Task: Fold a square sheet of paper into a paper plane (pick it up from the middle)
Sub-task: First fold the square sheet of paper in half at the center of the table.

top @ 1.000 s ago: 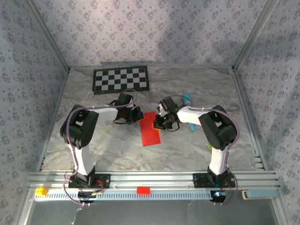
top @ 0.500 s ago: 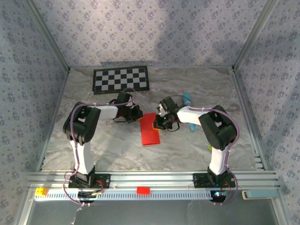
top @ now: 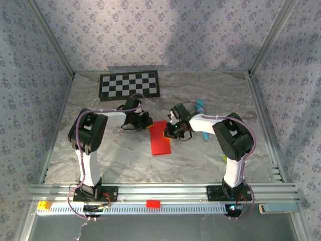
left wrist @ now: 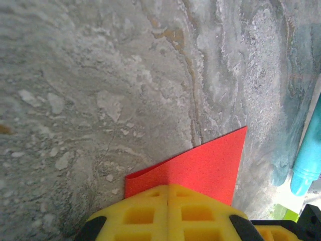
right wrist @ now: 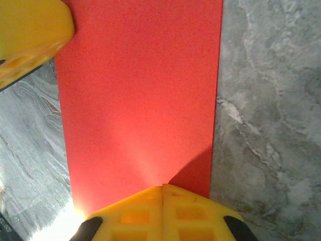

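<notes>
The square sheet of paper (top: 160,138) lies mid-table as a bright red, narrow rectangle, apparently folded in half. My left gripper (top: 148,124) is shut, its yellow fingertips together at the sheet's far left corner. In the left wrist view the paper (left wrist: 205,165) pokes out just past the left gripper (left wrist: 168,186), with one edge slightly raised. My right gripper (top: 168,132) is shut too, tips resting on the sheet's right side. The right wrist view has the paper (right wrist: 140,90) flat ahead of the right gripper (right wrist: 161,187), and a yellow finger of the left gripper (right wrist: 30,35) at its far corner.
A black-and-white checkerboard (top: 130,85) lies at the back. A teal stick (top: 200,106) (left wrist: 307,160) rests just right of the grippers. A small red block (top: 153,204) and a yellow block (top: 44,205) sit on the front rail. Patterned walls close in the table.
The left arm has raised its elbow and drawn its gripper slightly toward the back along the paper's far corner. The right arm and the paper have stayed put.
</notes>
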Robot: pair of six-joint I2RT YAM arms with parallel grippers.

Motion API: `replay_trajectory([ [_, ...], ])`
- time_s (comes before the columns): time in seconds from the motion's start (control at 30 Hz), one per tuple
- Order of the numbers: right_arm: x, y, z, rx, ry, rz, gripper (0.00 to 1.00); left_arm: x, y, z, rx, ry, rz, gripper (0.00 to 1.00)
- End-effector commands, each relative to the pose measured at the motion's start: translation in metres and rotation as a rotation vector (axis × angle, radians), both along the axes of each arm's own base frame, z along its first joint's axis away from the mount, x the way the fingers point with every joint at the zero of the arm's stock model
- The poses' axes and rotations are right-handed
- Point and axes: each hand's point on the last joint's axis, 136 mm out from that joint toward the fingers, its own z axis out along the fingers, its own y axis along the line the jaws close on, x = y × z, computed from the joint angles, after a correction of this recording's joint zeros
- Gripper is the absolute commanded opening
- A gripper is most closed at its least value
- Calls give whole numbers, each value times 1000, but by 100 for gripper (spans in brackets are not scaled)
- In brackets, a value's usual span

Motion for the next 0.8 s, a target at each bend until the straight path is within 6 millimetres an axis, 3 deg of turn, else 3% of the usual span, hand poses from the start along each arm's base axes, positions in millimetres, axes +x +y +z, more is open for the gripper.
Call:
replay_trajectory([
  [0.0, -39, -51, -58, -256, 150, -30, 0, 22, 32, -19, 108, -8, 115, 4],
  [0.23, -39, -51, -58, -255, 152, -31, 0, 29, 32, -13, 77, -34, 105, 6],
  [0.53, -39, -52, -58, -256, 150, -32, 0, 30, 46, -15, 137, -23, 174, 6],
  [0.77, -39, -52, -58, -255, 148, -30, 0, 32, 47, -4, 142, -44, 202, 6],
])
